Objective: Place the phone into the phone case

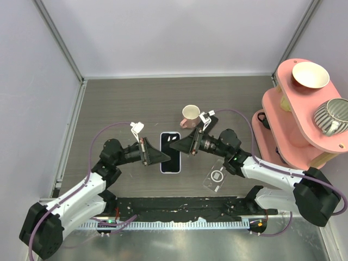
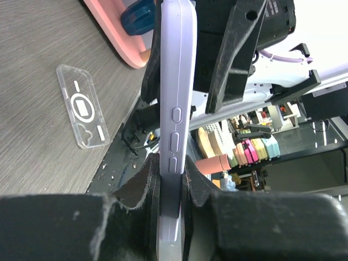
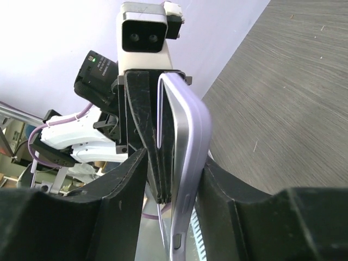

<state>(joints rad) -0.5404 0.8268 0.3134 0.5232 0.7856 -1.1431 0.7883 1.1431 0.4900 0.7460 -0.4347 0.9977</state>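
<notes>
Top external view has the phone over the middle of the tabletop, a little toward the near edge. Its dark screen faces up inside a lavender rim, and its long sides run from near to far. It is caught between the two arms, which meet over it from either side.

The left tool comes in from the left and is clamped on the phone. In the left wrist view the phone stands edge-on with its side buttons showing. The black fingers press on both flat faces just below the buttons.

The right tool reaches in from the right, and its jaws stand on either side of the same phone. In the right wrist view one pad lies against the lavender back. On the screen side the left tool's finger fills the space, so I cannot tell whether this tool is gripping or only bracketing the phone.

The clear case lies flat on the tabletop, apart from the phone on its right and nearer the near edge.

Just beyond the right tool, toward the far edge, stands a pink mug. A pink tiered stand sits at the right edge, with a cream bowl on its upper tier and a striped cup just below.
</notes>
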